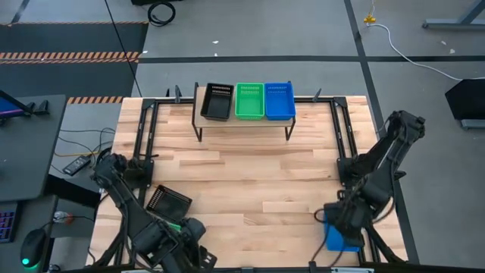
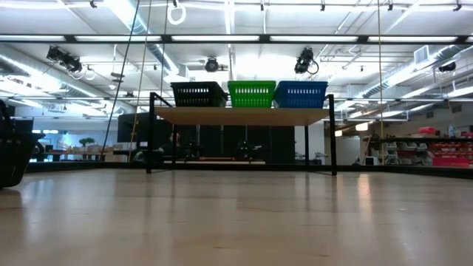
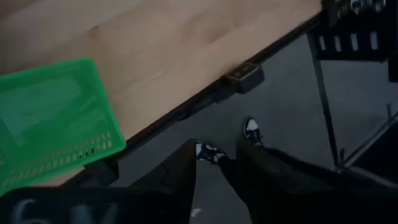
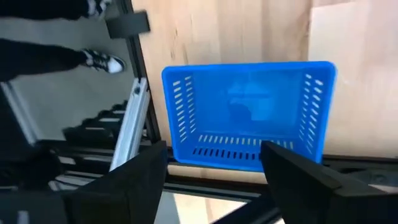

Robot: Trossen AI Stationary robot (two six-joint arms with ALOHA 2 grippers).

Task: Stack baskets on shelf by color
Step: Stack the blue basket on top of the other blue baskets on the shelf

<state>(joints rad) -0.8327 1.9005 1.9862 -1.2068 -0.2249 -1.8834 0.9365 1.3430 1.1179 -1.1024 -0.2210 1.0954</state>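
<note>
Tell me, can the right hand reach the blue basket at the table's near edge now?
Probably yes: the right hand hangs open right above the blue basket, and nothing lies between them.

Grey concrete floor (image 1: 303,30) surrounds the light wooden tabletop (image 1: 250,174); long ceiling strip lights (image 2: 222,38) glow above, with possibly red storage shelves (image 2: 451,151) far off.

2 black baskets (image 1: 168,201), 2 green baskets (image 3: 53,118), 2 blue baskets (image 4: 249,115), 1 shelf (image 2: 244,116)
</note>
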